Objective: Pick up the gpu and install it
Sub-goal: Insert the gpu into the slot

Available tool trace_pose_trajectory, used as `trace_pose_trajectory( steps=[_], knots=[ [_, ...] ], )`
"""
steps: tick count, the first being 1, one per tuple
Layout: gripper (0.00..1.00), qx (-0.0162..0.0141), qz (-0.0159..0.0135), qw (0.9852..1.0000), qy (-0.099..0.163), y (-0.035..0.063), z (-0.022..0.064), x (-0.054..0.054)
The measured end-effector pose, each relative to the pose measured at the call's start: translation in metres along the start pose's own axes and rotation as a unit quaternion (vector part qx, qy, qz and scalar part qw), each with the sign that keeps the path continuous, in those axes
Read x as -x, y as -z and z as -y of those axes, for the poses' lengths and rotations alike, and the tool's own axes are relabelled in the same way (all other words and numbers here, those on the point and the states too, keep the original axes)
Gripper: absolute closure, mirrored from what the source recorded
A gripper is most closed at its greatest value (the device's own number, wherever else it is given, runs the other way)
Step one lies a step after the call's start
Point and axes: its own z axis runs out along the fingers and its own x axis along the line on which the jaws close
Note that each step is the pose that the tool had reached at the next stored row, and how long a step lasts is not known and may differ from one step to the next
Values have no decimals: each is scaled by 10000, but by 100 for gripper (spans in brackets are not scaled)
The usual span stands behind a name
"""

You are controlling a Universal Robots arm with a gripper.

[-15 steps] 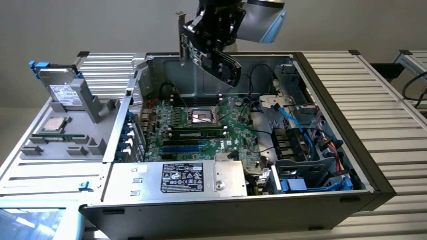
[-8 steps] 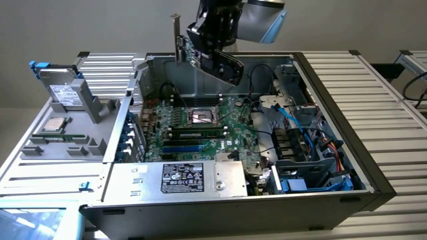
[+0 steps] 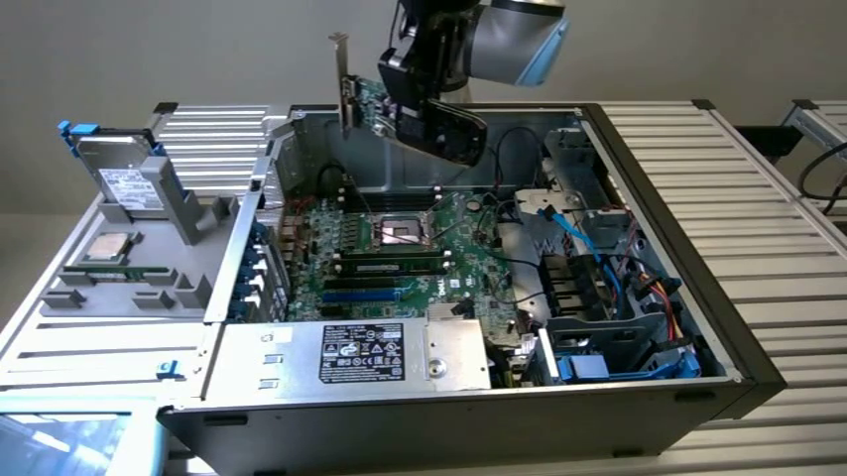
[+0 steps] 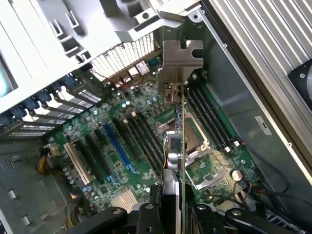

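- Black two-fingered gripper (image 4: 173, 215): clamped on the gpu, one finger on each face of the card. Grip sits at the end away from the bracket.
- Gpu, a flat green circuit card with a silver metal end bracket (image 4: 179, 68): held clear in the air over the open grey metal computer case (image 3: 688, 169). It touches nothing but the gripper. In the wrist view it runs edge-on, bracket end farthest from the fingers.
- Below the card: large green motherboard (image 3: 457, 248), with its square silver processor socket (image 4: 192, 141) just under the card's line. The long blue expansion slot (image 4: 115, 146) and the black slots beside it lie off to one side, apart from the card. Not seated in any slot.
- Risk, misalignment: the card's edge does not look lined up with any slot. If lowered off-line, the contacts could land on the board or a slot wall instead of entering.
- Risk, bracket: the silver bracket leads, and could catch on the perforated case wall (image 4: 124, 61) or the grey frame near it, twisting the card in the grip.
- Risk, slip: held at one end only, the card may pivot between the fingers if pressed down hard.
- Risk, neighbours: black memory slots (image 4: 212, 117) flank the socket, and a drifting card could strike them.
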Motion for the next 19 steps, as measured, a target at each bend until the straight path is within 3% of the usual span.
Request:
trace_pose_trajectory(
  steps=[5,10,14,19],
  knots=[
    [72,-5,-41,9990,451,0,0,0],
    [72,-11,-82,9959,905,1,0,0],
    [72,-15,-109,9919,1262,0,0,0],
    [72,-20,-145,9851,1716,1,0,0]
  ],
)
